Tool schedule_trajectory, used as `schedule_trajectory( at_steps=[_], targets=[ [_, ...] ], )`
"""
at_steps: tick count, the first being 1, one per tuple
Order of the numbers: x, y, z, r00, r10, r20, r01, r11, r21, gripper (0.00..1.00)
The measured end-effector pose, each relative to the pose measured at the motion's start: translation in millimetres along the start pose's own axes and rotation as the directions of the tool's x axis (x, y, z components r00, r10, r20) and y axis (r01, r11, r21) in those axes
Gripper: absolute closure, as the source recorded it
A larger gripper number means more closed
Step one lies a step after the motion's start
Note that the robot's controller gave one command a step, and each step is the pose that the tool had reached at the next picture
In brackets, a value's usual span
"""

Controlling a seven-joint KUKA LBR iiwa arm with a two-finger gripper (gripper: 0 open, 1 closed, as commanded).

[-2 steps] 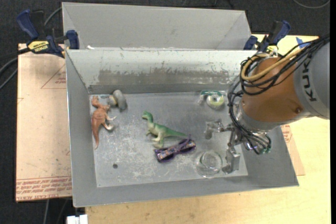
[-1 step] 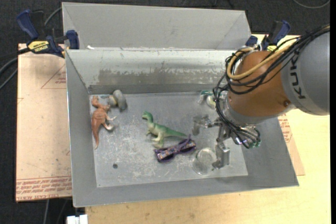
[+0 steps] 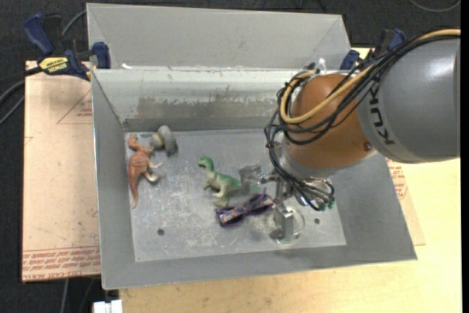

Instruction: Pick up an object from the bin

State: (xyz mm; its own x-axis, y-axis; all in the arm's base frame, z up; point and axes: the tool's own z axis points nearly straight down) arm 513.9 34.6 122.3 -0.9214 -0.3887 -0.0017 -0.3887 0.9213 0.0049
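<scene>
My gripper (image 3: 269, 199) hangs low over the bin's floor right of centre and is open. One metal fingertip (image 3: 253, 174) shows toward the back and the other (image 3: 285, 223) toward the front. A crumpled purple wrapper (image 3: 240, 212) lies on the floor, its right end reaching into the gap between the fingers. Just left of the back fingertip a small green toy dinosaur (image 3: 220, 182) lies beside the wrapper.
An orange-brown toy dinosaur (image 3: 139, 163) lies by the left wall with a small grey rounded thing (image 3: 165, 139) behind it. The arm with its orange cover and cables hangs over the bin's right half.
</scene>
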Motion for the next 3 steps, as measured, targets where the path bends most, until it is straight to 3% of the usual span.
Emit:
schedule_trajectory(
  at_steps=[1,2,3],
  targets=[
    [4.2,1.2,52.8,0.998,-0.055,0.005,0.055,0.998,0.004,0.00],
    [-9.4,-5.0,51.6,1.000,-0.026,0.005,0.026,1.000,0.001,1.00],
    [-9.4,-5.0,51.6,1.000,-0.026,0.005,0.026,1.000,0.001,1.00]
  ],
)
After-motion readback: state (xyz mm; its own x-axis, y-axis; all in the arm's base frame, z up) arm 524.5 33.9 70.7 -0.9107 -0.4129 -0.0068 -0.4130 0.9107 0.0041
